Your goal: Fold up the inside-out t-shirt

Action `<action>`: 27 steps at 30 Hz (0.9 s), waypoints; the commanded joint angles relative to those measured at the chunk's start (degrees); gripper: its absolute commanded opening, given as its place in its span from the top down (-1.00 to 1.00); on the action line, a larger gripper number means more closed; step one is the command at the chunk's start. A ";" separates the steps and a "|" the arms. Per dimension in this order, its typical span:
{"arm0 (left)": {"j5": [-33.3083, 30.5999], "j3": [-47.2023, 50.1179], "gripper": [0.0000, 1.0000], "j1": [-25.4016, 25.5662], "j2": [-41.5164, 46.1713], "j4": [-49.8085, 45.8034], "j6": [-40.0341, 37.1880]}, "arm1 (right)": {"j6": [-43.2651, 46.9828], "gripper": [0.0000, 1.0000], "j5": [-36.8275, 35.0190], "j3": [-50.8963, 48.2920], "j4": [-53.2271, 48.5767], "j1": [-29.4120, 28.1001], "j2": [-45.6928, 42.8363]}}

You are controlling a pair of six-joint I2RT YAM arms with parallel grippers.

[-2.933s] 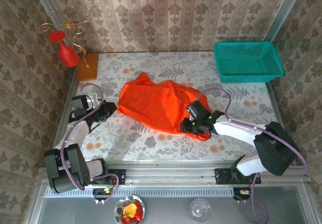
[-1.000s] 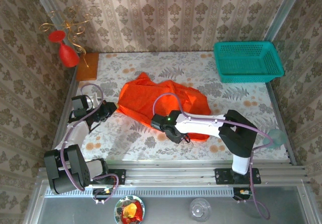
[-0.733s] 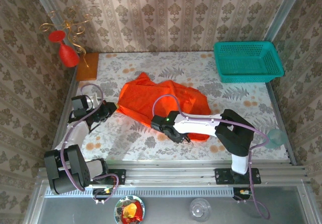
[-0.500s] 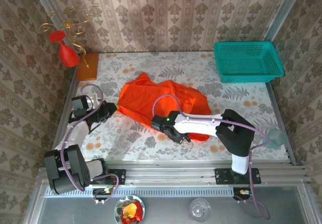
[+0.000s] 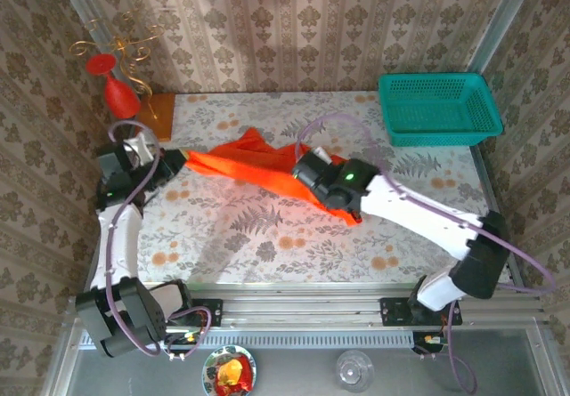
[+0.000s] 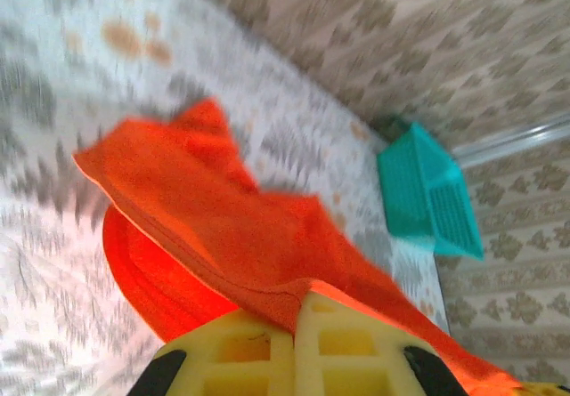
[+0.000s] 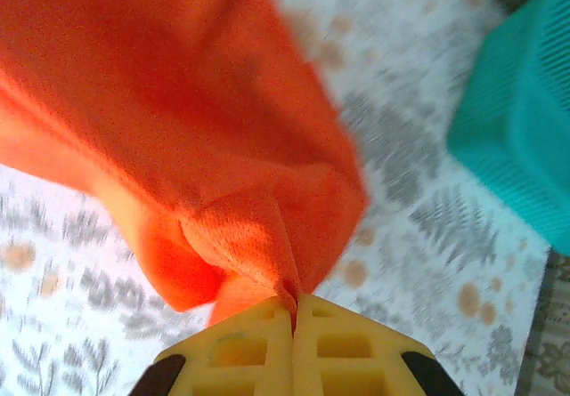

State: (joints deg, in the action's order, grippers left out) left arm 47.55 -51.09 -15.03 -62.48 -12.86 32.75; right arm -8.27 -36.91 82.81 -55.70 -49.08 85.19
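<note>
Above the middle of the floral-patterned desk (image 5: 258,245), in the opening step: lifting and stretching out a bright orange, soft cloth t-shirt (image 5: 249,166) before any fold.

Pinched at its 9 o'clock end by the yellow left fingers (image 6: 240,356), pressed together on a hemmed edge. Pinched toward its 3 o'clock side by the yellow right fingers (image 7: 245,347), likewise shut tight, on a bunched wad of cloth.

Drawn into a narrow, sagging band between the two grips in the top view, running from 9 o'clock down toward 4 o'clock. Seemingly partly off the desk. Crumpled and doubled over itself, not laid flat.

Well apart from the teal plastic mesh basket (image 5: 436,107) at 2 o'clock and from the orange-brown wooden block (image 5: 157,116) at 10 o'clock.

No white label to be made out, so no telling which face is outward.

Judged as untangling, not yet folding.

Next, probably:
- Moving the two grips further apart to pull out the bunching.
- Lowering the cloth flat onto the bare centre of the desk and letting go.
- Regripping at a hem or sleeve for the first fold.

Calls for even tension on both sides and a slow descent, to avoid trapping the wad at the right grip underneath.
</note>
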 commanded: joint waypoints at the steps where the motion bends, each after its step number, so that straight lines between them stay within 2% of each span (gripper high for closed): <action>1: -1.29 -6.52 1.00 -0.89 2.25 -1.39 -0.80 | 4.88 1.00 -6.23 6.14 2.05 4.39 -5.01; 6: 1.25 -10.25 1.00 0.87 0.16 4.72 2.95 | 12.44 1.00 -8.95 20.99 3.06 13.50 -10.54; 11: 2.26 -10.82 1.00 7.67 -2.62 12.54 4.29 | 22.39 1.00 -17.34 32.52 7.52 14.88 -12.83; 13: 3.47 -10.72 1.00 9.87 -4.04 15.89 5.21 | 23.65 1.00 -16.88 32.60 10.27 14.80 -14.09; 15: 5.17 -13.55 1.00 9.45 -5.25 17.97 7.16 | 22.74 1.00 -14.78 29.95 11.47 14.81 -14.90; 19: 5.32 -33.51 1.00 2.65 -6.68 17.14 9.52 | 15.11 1.00 -5.64 23.30 9.45 14.86 -13.80; 22: 4.38 -47.50 1.00 1.55 -9.80 15.82 9.86 | 9.73 1.00 0.03 20.34 9.54 14.83 -12.60; 24: 4.98 -49.23 1.00 3.77 -10.98 16.53 10.18 | 8.64 1.00 -0.18 20.69 9.34 14.89 -12.52; 27: 4.90 -41.20 1.00 7.79 -9.94 16.95 7.55 | 13.08 1.00 -7.10 24.69 8.35 14.89 -13.94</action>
State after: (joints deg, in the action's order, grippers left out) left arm 54.92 -97.76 -8.88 -70.85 4.62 41.32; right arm 4.34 -36.01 103.11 -46.72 -35.38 74.70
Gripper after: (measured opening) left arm 0.064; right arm 0.065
